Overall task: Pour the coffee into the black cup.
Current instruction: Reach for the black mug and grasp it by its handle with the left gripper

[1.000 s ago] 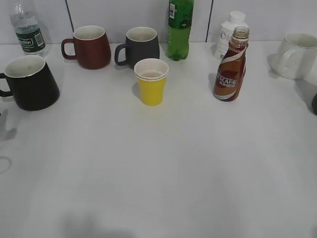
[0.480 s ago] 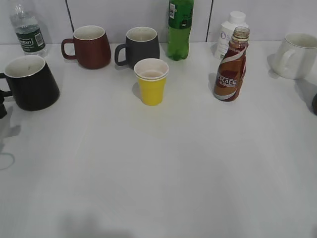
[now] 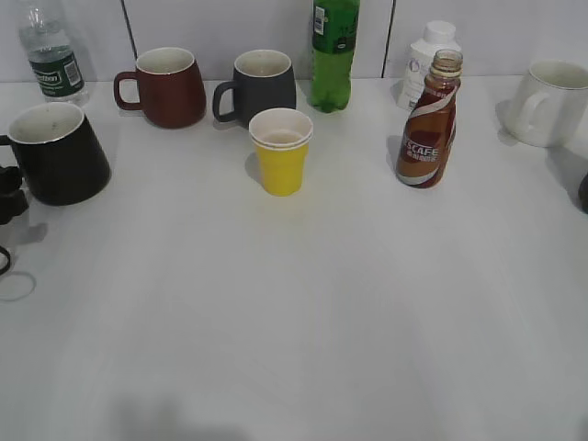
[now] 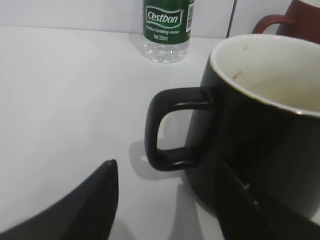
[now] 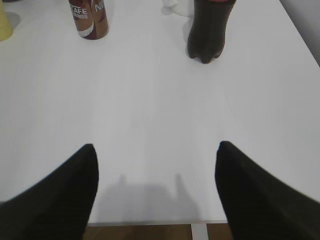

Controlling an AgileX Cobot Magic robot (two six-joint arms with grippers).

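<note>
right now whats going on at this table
The left pincer is open and closing in on the black cup at the table's left edge, its fingers on either side of the handle area, nothing gripped. The coffee bottle stands upright and untouched further right. The right pincer hangs open over bare table, well short of the bottle. No pouring has begun.

Uncapped coffee (image 3: 426, 124) upright, well apart from empty black cup (image 3: 57, 153).
</note>
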